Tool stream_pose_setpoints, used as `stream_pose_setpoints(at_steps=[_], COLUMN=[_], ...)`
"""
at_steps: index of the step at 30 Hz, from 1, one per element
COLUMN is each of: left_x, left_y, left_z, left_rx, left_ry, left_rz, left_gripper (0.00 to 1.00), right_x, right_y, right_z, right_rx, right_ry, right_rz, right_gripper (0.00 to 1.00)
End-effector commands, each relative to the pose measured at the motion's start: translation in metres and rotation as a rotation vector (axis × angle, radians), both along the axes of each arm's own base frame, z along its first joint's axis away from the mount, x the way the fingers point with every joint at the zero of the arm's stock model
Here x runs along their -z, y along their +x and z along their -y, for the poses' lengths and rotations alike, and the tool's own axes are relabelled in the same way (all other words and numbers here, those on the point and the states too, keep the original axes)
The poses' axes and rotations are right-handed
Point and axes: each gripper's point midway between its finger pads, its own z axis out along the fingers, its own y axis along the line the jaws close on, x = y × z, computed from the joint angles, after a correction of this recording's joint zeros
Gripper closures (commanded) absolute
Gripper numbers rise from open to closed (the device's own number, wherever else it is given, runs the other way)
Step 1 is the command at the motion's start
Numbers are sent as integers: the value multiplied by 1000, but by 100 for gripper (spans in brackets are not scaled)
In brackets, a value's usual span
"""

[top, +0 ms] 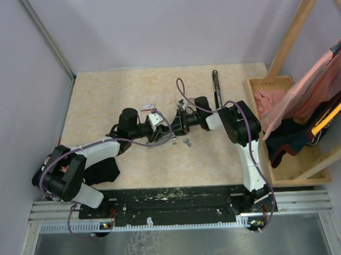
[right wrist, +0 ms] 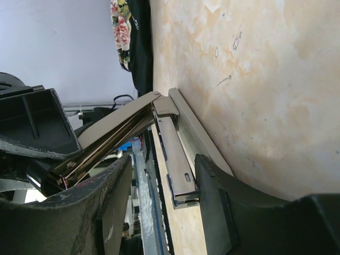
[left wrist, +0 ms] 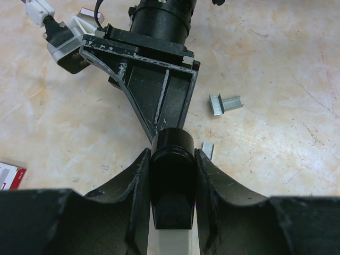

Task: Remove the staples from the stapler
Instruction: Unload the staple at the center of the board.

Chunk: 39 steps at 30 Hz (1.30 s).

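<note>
The stapler point(left wrist: 171, 180) has a black end and a pale body, and my left gripper point(left wrist: 171, 159) is shut on it from both sides. In the right wrist view the stapler stands hinged open, its beige lid point(right wrist: 114, 130) raised off the metal magazine point(right wrist: 172, 154). My right gripper point(right wrist: 164, 164) is open and straddles that magazine, with the right finger point(right wrist: 212, 196) against its end. Both grippers meet mid-table, the left gripper point(top: 157, 134) beside the right gripper point(top: 169, 129). Loose staples point(left wrist: 226, 103) lie on the table beside them, with another strip of staples point(left wrist: 207, 150) nearer and more staples point(top: 174, 141) below the grippers.
A small red-and-white box point(top: 147, 106) lies behind the grippers. A long dark object point(top: 215, 87) rests at the far right of the table. A wooden crate point(top: 295, 179) holding pink cloth point(top: 270, 104) and dark clothes borders the right edge. Black cloth point(top: 102, 172) sits by the left arm.
</note>
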Motion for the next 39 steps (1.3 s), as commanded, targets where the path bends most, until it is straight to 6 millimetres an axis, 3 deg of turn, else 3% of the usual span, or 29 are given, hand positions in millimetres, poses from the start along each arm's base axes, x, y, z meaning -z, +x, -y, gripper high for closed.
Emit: stream_pose_setpoints(at_steps=[1,17,23,30,39], left_x=[-33,-36,-37,-46,-79], left_y=[18,19,19,22,29], left_z=[-1,-3,-1,-1,-22], left_rx=[-56,-70,-68,-74,-64], left_ry=[-51,-60,-68,-76,-74], left_rz=[143,154,150,157,168], left_gripper=[100,100,100,100,100], right_x=[2,-1,-2,-6,-6], right_y=[-22,-31,-29,-28,-7], right_z=[-6,-11,-14,-15,0], right_rx=[-96,-132,-105,-100,-19], right_ry=[-34,-32,-23,-11,-28], right_rz=[2,-14,-9,3,35], right_gripper=[48,55,67,100,100])
